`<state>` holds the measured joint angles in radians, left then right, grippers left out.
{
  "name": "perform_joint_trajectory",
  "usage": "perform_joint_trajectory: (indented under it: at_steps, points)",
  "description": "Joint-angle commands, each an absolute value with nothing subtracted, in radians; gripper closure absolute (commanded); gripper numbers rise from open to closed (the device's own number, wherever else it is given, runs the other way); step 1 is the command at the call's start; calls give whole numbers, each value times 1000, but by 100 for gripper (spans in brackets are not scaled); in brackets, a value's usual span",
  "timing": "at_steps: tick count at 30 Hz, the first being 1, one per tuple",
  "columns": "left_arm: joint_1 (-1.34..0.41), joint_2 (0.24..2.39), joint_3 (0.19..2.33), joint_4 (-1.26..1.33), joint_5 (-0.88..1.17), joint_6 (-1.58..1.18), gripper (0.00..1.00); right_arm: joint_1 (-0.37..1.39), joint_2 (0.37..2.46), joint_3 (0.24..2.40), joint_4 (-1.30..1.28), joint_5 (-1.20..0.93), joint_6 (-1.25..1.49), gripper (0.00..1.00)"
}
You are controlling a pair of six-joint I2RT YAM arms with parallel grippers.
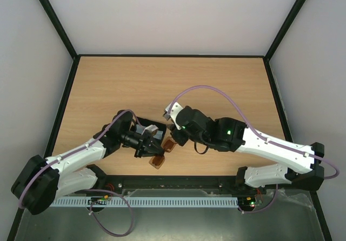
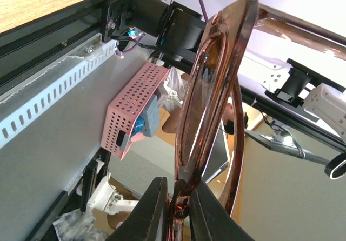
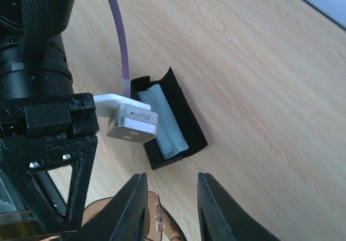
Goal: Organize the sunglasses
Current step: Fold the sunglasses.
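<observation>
From the top camera I see both arms reaching in over the table and meeting near the middle of its near edge. The left gripper has the sunglasses clamped, and they hang just inside that near edge, lifted off the wood as far as I can judge. The right gripper sits just beside them on the right. The black case lies open under the left wrist, partly hidden by it. On the left wrist camera, the two dark fingers are pinched tight on the amber frame at the bottom of the picture, and the sunglasses stand edge-on above them, one see-through amber-brown lens seen at a steep slant. Past them I see the white slotted cable duct along the table's near edge and a pink perforated box below it. On the right wrist camera, the right gripper has its jaws apart, with a thin amber part of the sunglasses between the fingers; I cannot tell whether they touch it. Beyond lies the case, open on the wood, with the pale blue cloth folded inside.
</observation>
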<state>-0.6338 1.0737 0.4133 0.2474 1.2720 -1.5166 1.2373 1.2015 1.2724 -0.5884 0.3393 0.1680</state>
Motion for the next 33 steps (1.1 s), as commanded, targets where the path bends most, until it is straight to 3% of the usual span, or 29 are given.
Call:
perform_joint_trajectory:
  at_steps: [1, 7, 12, 16, 20, 25, 33]
  points:
    - [-628, 1073, 430, 166, 1286, -1640, 98, 1241, 1163, 1260, -557, 381, 191, 70]
    - [-625, 1071, 435, 163, 1287, -1638, 98, 1202, 1134, 1271, -568, 383, 221, 57]
    - [-620, 1063, 440, 137, 1289, -1619, 98, 915, 1071, 1254, -560, 162, 301, 55]
    - [-613, 1057, 444, 132, 1286, -1613, 98, 704, 1095, 1228, -547, -90, 357, 60]
    - [-601, 1049, 445, 121, 1278, -1604, 98, 609, 1093, 1169, -482, -319, 421, 72]
    - [-575, 1058, 470, 130, 1242, -1592, 98, 601, 1053, 1064, -342, -565, 512, 72]
    - [-575, 1080, 480, 149, 1226, -1586, 98, 601, 1058, 1029, -298, -703, 540, 74]
